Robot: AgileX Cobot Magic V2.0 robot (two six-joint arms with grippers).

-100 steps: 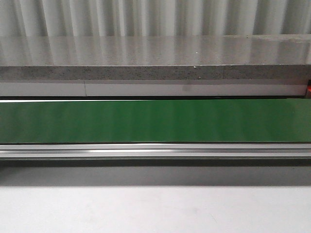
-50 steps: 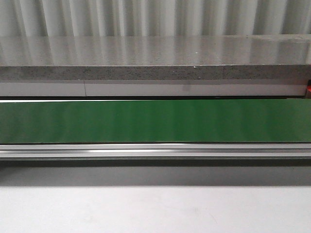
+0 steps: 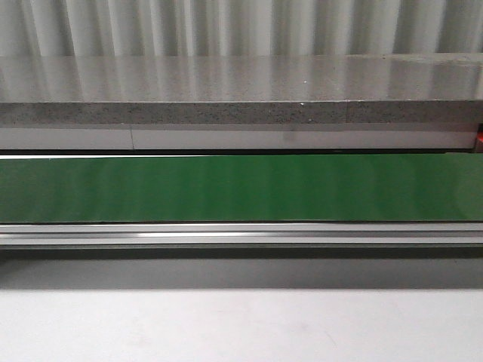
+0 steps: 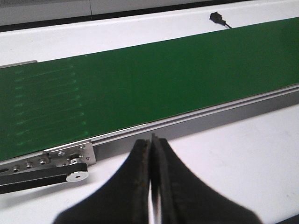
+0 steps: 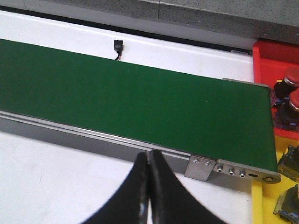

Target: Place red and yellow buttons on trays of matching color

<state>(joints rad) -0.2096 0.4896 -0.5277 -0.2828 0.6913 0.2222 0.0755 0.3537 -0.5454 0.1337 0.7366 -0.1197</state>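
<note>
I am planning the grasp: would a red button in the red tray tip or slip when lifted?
The red button may tip easily: its wide domed cap sits atop a dark body. It looks rigid, probably hard plastic. The smooth cap could slip.

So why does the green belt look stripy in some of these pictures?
Front view: faint vertical bands of light and dark cross the green belt, like the reflections on the shelf behind. Left wrist view: short bright glare streaks at one end. Right wrist view: belt even, end effector edges soft.
</note>
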